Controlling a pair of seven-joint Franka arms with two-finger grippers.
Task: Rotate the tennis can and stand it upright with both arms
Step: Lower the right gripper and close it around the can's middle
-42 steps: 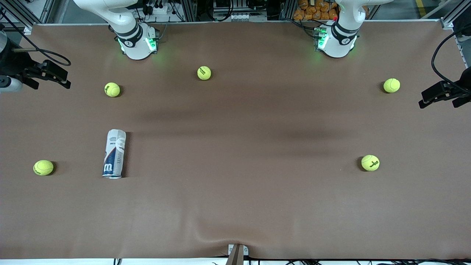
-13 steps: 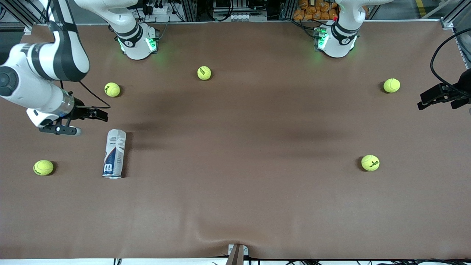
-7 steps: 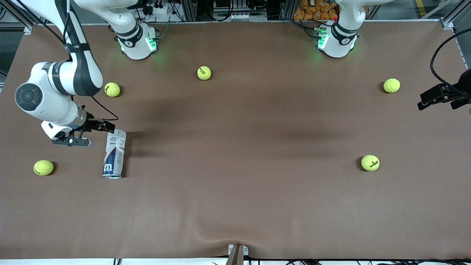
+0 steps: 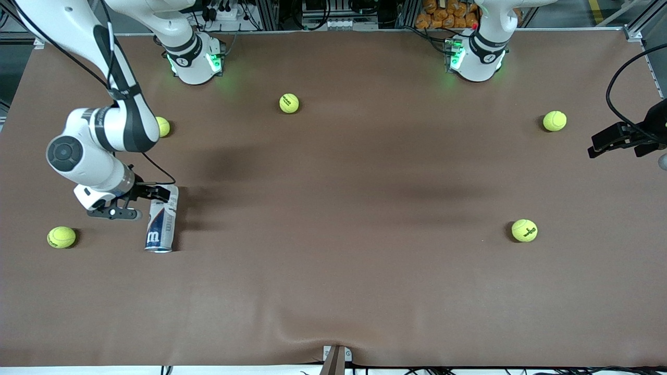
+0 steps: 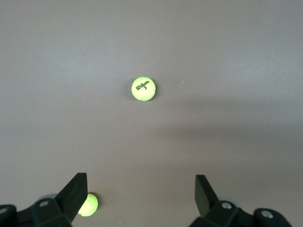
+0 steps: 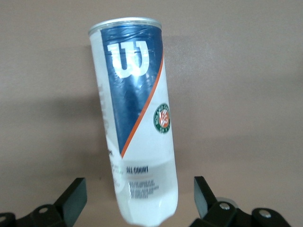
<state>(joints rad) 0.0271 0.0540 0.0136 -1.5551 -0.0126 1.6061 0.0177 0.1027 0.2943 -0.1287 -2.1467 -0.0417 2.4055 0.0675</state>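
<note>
The tennis can lies on its side on the brown table, toward the right arm's end, with its silvery rim nearer the front camera. My right gripper is low at the can's rimless end, which is farther from the front camera. In the right wrist view the can shows its white "W" on dark blue. The open right gripper has a finger on each side of that end, with gaps showing. My left gripper waits open and empty over the table's edge at the left arm's end, and it also shows in the left wrist view.
Several yellow-green tennis balls lie scattered: one beside the can toward the table's end, one partly hidden by the right arm, one near the bases, and two toward the left arm's end. The left wrist view shows two balls.
The right arm has swung in from the table's end and come down, bringing its open gripper to the can's rimless end. The can has not visibly moved, and the left arm has moved only slightly.
</note>
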